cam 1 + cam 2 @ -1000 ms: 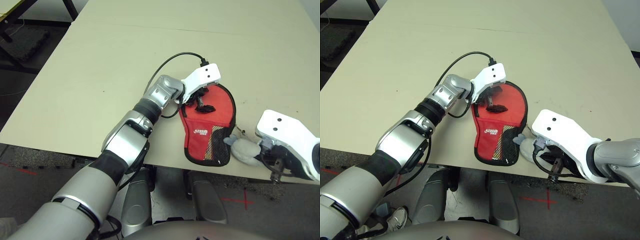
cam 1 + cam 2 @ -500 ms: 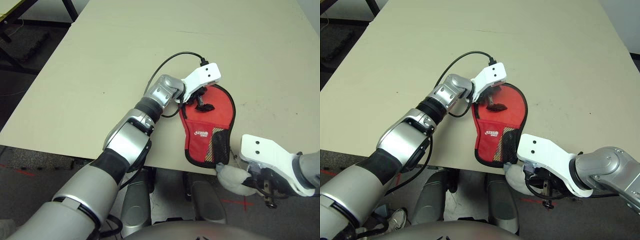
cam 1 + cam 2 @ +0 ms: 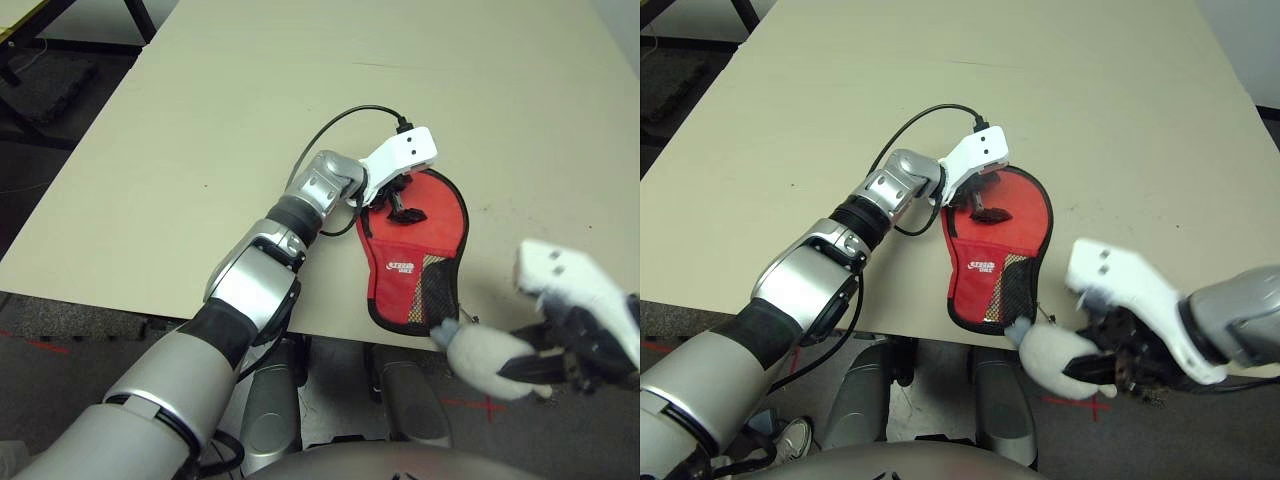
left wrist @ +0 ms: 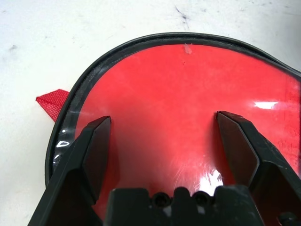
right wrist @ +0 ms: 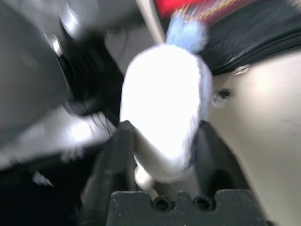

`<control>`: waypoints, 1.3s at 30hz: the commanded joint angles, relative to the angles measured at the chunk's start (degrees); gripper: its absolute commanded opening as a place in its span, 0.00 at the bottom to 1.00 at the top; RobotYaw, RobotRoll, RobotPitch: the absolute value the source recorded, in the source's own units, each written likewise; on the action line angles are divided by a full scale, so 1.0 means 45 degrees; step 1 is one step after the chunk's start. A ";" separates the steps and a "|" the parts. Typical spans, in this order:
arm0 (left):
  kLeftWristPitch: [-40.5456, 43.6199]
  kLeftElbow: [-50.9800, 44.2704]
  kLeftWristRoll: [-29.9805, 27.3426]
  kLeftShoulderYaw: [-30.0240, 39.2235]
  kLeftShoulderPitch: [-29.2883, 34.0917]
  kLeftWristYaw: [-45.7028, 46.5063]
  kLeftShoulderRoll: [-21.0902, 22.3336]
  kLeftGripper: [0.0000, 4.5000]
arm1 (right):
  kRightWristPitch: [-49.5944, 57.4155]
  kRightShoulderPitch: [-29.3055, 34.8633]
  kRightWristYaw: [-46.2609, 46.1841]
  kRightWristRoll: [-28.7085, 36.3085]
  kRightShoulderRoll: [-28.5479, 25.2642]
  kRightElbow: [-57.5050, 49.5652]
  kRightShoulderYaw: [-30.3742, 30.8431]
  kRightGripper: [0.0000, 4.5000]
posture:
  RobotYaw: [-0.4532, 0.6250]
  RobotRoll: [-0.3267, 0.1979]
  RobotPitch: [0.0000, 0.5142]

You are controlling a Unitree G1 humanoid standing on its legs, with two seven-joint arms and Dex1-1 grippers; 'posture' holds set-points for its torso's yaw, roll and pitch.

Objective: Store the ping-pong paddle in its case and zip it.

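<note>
The case lies at the tabletop's near edge, its narrow mesh-pocket end just inside that edge. The paddle sits inside it: the left wrist view shows its glossy red face ringed by the black zipper edge, so the stowing looks done and the zipping seems to be what is left. How far the zipper has run cannot be told. The left tool is spread wide over the paddle's face, gripping nothing. The right tool, off the near edge, is opening around a white fuzzy blob at the case's narrow end. The pocket's white logo is too small to read.
</note>
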 commanded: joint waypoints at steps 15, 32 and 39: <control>0.1049 -0.2943 -0.2158 0.4602 0.1326 0.4260 0.1797 1.00 | -0.7292 -0.8959 -0.8626 -0.5796 0.6794 1.3055 0.1340 0.99 | 0.30 0.62 0.45; -0.4102 -0.3685 -0.2562 0.7963 0.5727 1.0994 0.3124 1.00 | -1.8431 -0.8936 -1.0249 -1.0314 0.9307 2.0307 0.1554 0.99 | 0.35 0.62 0.48; -0.3673 -0.4545 -0.2760 0.7920 0.6472 1.1399 0.2993 1.00 | -1.9305 -0.8990 -0.9788 -1.0660 0.9349 2.1752 0.1653 0.99 | 0.39 0.62 0.50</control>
